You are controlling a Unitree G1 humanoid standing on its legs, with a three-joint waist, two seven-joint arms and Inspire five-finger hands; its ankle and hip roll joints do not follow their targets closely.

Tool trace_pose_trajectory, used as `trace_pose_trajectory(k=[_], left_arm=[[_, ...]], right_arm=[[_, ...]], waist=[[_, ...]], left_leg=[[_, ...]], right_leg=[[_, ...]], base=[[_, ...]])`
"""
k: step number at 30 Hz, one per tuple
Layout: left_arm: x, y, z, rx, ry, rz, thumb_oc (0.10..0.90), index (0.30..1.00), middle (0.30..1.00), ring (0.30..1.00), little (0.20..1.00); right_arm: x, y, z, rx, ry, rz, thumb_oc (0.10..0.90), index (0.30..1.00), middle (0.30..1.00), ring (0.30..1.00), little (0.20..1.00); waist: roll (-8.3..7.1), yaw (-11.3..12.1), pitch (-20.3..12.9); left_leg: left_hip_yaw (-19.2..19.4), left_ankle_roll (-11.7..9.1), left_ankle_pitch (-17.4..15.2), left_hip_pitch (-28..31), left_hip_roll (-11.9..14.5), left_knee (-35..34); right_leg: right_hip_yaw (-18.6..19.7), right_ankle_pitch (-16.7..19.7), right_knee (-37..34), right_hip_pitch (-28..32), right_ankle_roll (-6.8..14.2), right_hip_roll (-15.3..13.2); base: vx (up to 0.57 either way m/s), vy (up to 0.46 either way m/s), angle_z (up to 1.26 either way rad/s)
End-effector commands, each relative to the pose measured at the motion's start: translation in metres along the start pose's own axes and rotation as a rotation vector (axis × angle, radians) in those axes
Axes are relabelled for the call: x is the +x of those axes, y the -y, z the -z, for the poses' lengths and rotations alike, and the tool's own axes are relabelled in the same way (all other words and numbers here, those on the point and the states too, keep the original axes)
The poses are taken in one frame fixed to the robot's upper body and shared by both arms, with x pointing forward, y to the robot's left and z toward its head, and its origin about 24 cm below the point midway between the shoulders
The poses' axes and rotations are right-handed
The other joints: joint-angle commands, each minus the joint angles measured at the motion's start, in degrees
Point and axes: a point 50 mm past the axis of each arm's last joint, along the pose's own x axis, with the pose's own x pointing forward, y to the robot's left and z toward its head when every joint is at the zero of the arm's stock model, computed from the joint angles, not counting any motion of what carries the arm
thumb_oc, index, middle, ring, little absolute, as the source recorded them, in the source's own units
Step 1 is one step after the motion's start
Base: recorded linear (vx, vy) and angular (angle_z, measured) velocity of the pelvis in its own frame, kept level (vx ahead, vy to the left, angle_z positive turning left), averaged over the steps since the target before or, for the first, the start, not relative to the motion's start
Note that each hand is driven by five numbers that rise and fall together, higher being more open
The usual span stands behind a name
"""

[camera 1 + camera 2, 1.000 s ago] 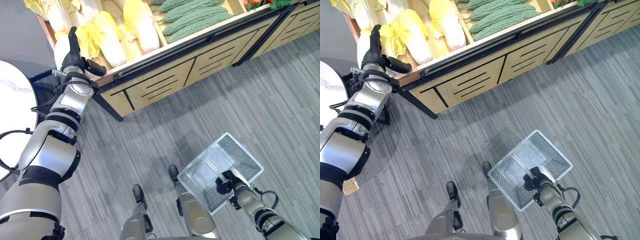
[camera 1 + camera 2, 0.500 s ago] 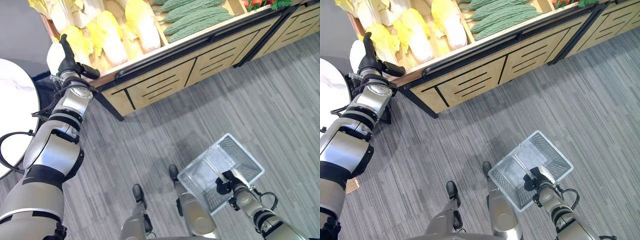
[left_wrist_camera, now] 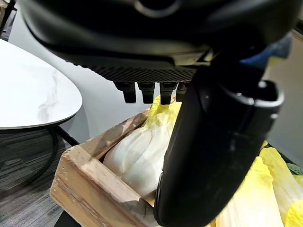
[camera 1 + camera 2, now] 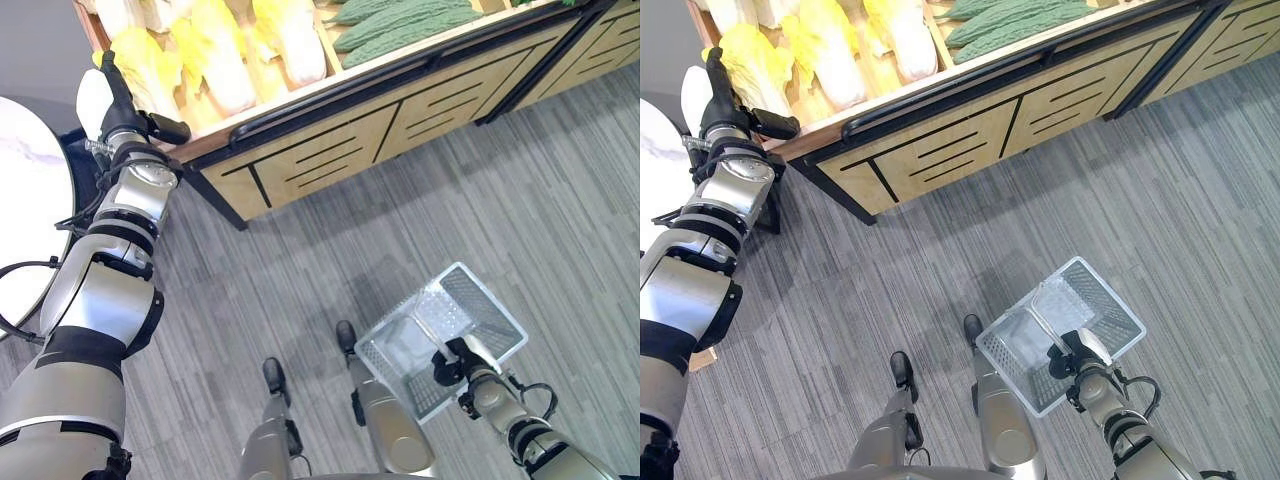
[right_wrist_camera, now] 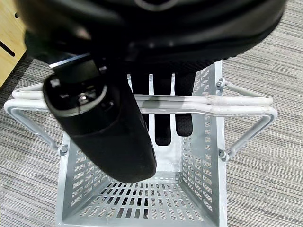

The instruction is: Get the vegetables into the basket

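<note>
Left robot hand point(image 4: 118, 105): fingers straight, now raised to cabbages point(image 4: 215, 60), upper left; nothing gripped.
Right robot hand point(image 4: 452, 366): curled round handle of basket point(image 4: 485, 315), lower right.
Basket: no vegetables yet.

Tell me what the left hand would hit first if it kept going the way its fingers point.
Most likely the pale napa cabbage at the wooden crate's corner: the left hand's straight fingers aim at it. Depth is unclear, so contact may already exist.
</note>
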Motion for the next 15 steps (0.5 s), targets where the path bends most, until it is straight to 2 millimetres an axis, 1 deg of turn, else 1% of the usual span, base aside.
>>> trace_pose_trajectory(k=[1, 5, 14, 15], left_arm=[[0.021, -0.058, 0.0, 0.038, -0.043, -0.209, 0.4, 0.3, 0.3, 0.3, 0.3], [0.021, -0.057, 0.001, 0.039, -0.048, -0.206, 0.4, 0.3, 0.3, 0.3, 0.3], [0.018, -0.047, 0.0, 0.054, -0.027, -0.175, 0.4, 0.3, 0.3, 0.3, 0.3], [0.017, -0.042, -0.006, 0.05, -0.002, -0.165, 0.4, 0.3, 0.3, 0.3, 0.3]], right_arm=[[-0.012, -0.019, 0.028, -0.002, -0.055, -0.069, 0.4, 0.3, 0.3, 0.3, 0.3], [-0.013, -0.02, 0.026, 0.002, -0.044, -0.071, 0.4, 0.3, 0.3, 0.3, 0.3], [-0.015, -0.021, 0.029, -0.002, -0.045, -0.079, 0.4, 0.3, 0.3, 0.3, 0.3], [-0.015, -0.022, 0.029, 0.0, -0.045, -0.083, 0.4, 0.3, 0.3, 0.3, 0.3]], waist=[[-2.13, 0.33, -1.25], [-2.32, 0.34, -1.02], [-2.42, 0.21, -1.09], [-2.35, 0.23, -1.16]], left_leg=[[-1.58, -5.04, -1.14, 0.93, 0.2, 0.05], [-1.59, -5.01, -1.15, 0.69, 0.05, 0.05], [-1.4, -4.89, -1.42, 0.84, -0.25, 0.05], [-1.39, -4.88, -1.47, 0.95, -0.21, 0.05]], right_leg=[[-2.41, -4.83, -0.26, 0.7, 7.94, -3.4], [-2.4, -4.7, -0.26, 0.42, 7.94, -3.44], [-2.46, -4.77, -0.26, 0.39, 7.82, -3.46], [-2.39, -4.77, -0.26, 0.48, 7.82, -3.48]], base=[[0.0, 0.0, 0.0], [0.0, 0.001, -0.01], [0.0, 0.0, 0.0], [0.0, 0.0, 0.0]])
